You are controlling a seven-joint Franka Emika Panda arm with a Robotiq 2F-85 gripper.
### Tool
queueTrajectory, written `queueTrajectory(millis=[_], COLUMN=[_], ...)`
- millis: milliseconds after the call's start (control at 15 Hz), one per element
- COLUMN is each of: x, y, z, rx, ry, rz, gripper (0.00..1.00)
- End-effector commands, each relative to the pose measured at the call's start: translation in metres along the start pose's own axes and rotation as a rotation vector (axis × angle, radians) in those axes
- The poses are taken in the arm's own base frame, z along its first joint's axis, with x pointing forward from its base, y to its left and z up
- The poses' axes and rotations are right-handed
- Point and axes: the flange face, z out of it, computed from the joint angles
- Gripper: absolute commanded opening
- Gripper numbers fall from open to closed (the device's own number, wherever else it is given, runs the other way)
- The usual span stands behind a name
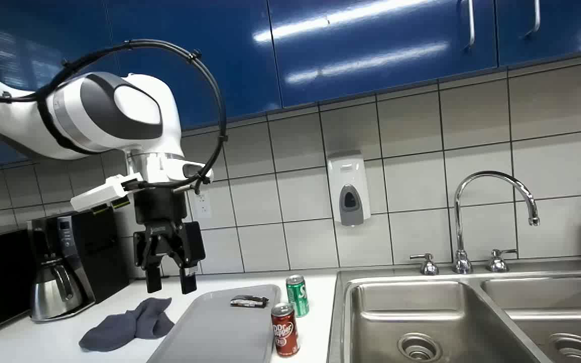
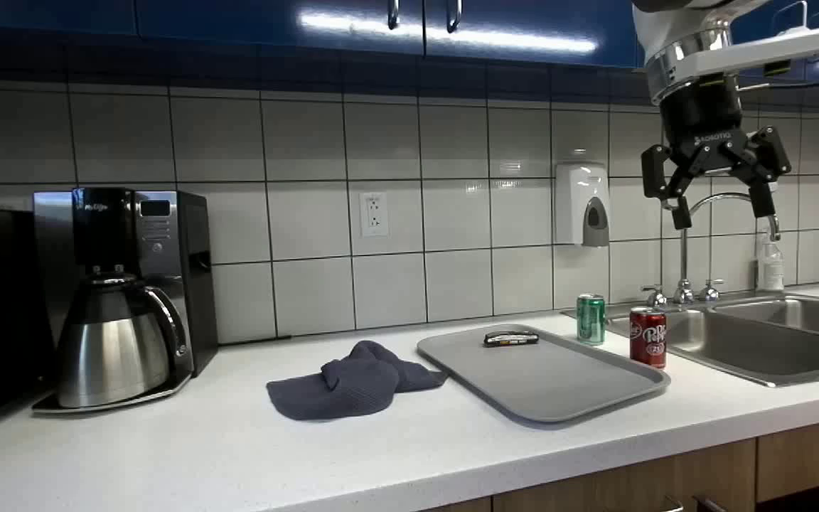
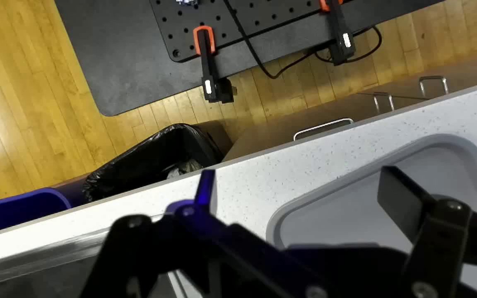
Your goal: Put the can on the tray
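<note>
In an exterior view, the hand (image 1: 171, 281) points down, spread wide, raised clear of the table (image 1: 321, 322); there, just beside the grey tray (image 1: 220, 327), stand a red Dr Pepper can (image 1: 284, 330) and a green soda can (image 1: 298, 296) marked S. In an exterior view, ROBOTIQ lettering (image 2: 712, 137) shows on the hand. In the wrist view, its fingers (image 3: 398, 199) stand well apart.

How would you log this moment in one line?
claw: open, empty, raised | Dr Pepper can, green soda can: both upright beside gray tray | on tray: black packet | placement: not yet done
</note>
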Motion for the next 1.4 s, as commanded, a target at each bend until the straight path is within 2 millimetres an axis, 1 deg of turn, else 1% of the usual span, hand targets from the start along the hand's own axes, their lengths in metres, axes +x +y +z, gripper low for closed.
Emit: queueTrajectory(millis=[0,133,467,800,1000,1333], x=[0.0,0.0,0.016,0.047,0.07,0.109], y=[0.0,0.0,0.008,0.02,0.026,0.026], z=[0.0,0.0,0.021,0.055,0.076,0.104], rx=[0.0,0.0,-0.015,-0.026,-0.027,-0.01], ry=[-0.002,-0.002,-0.011,-0.007,-0.014,-0.014], rz=[0.0,0.0,0.006,0.009,0.025,0.045], gripper=[1.0,1.0,1.0,1.0,1.0,1.0])
